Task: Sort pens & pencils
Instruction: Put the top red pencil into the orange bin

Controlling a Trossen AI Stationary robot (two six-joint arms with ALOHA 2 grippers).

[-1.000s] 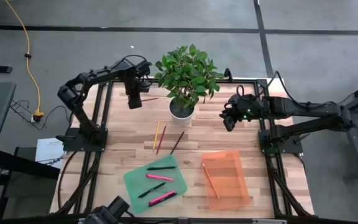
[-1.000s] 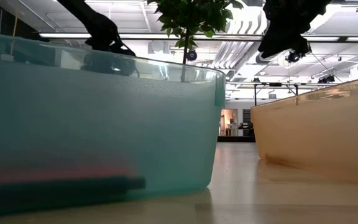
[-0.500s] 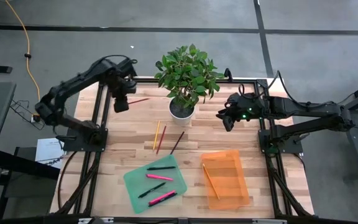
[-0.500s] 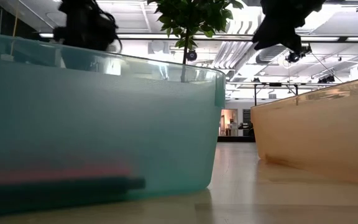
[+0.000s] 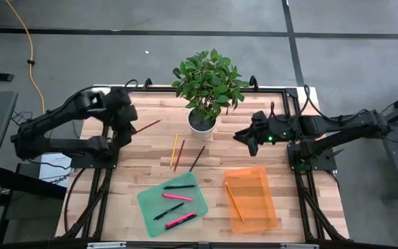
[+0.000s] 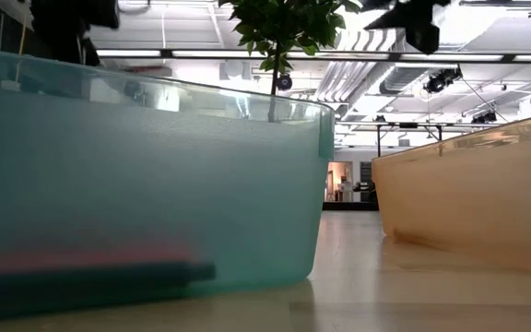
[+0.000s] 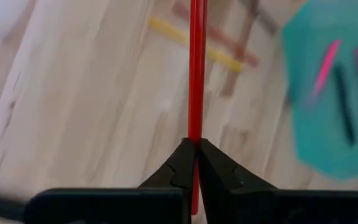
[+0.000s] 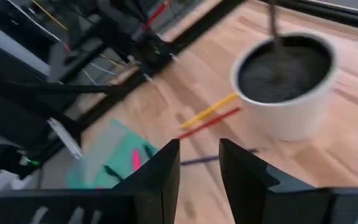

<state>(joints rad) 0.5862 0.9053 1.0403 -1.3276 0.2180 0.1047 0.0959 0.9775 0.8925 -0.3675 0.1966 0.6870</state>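
**Left gripper carries a red pencil above the table's far-left corner**

The left gripper (image 7: 194, 163), jaws pinched tight on a red pencil (image 7: 196, 68), hangs over the wooden table (image 5: 133, 173) near its far-left edge; the pencil juts out ahead of the fingertips toward the table's middle. Beyond the pencil's tip lie three loose pencils (image 5: 179, 152), one yellow, one red and one dark, side by side on the bare wood just in front of the white pot of a potted plant (image 5: 202, 121). Farther from the left gripper, a teal tray (image 5: 150, 204) holds four pens (image 5: 175, 205), two pink and two black. Beside it, an orange tray (image 5: 261, 207) holds a single orange pencil (image 5: 233, 200). The right gripper (image 8: 199, 167) hovers on the far side of the plant pot from the left one, its fingers parted a little and holding nothing, the loose pencils and the teal tray ahead of it.
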